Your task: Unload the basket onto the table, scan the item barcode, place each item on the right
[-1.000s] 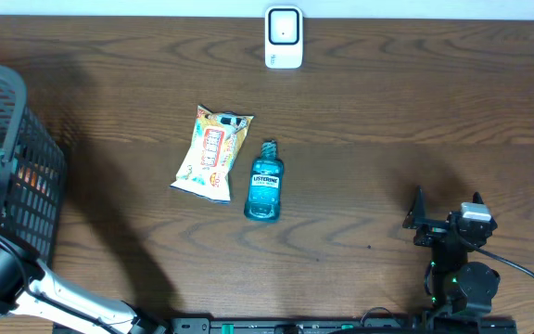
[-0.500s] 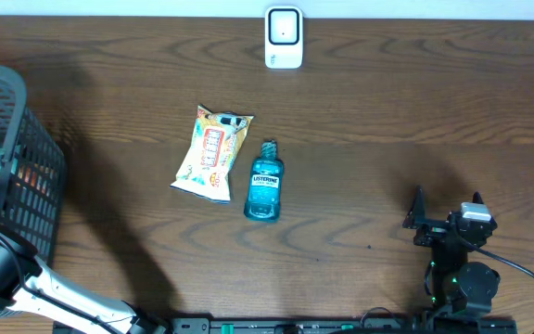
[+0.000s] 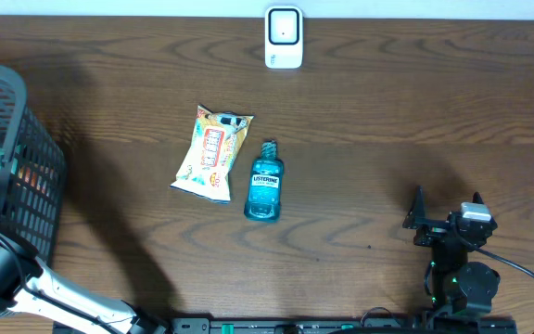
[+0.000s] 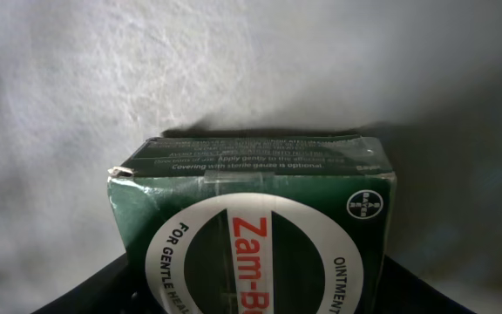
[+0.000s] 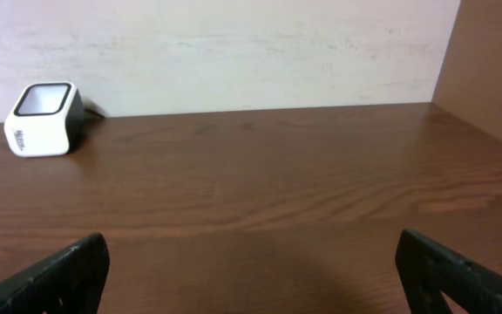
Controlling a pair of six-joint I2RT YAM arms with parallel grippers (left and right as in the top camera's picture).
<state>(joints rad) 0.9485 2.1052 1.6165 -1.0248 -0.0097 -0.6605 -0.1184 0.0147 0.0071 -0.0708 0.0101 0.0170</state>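
Overhead: wooden table, long far edge at 12 o'clock with the white scanner standing on it. The dark mesh basket takes the 9 o'clock edge. The left arm runs from 7 o'clock up to the basket, its claw hidden there. Snack packet and blue mouthwash bottle lie side by side just left of centre, with bare wood wide from 1 to 4 o'clock. The right gripper sits at 5 o'clock, fingers spread, holding nothing. Left wrist: a green ointment box fills 6 o'clock, pale grey surface behind. The left gripper shows only dark wedges at 7 and 5 o'clock, so I cannot tell whether it is clamped. Right wrist: right gripper wide apart over bare wood, scanner at 10 o'clock, white wall behind, brown panel at 2 o'clock.
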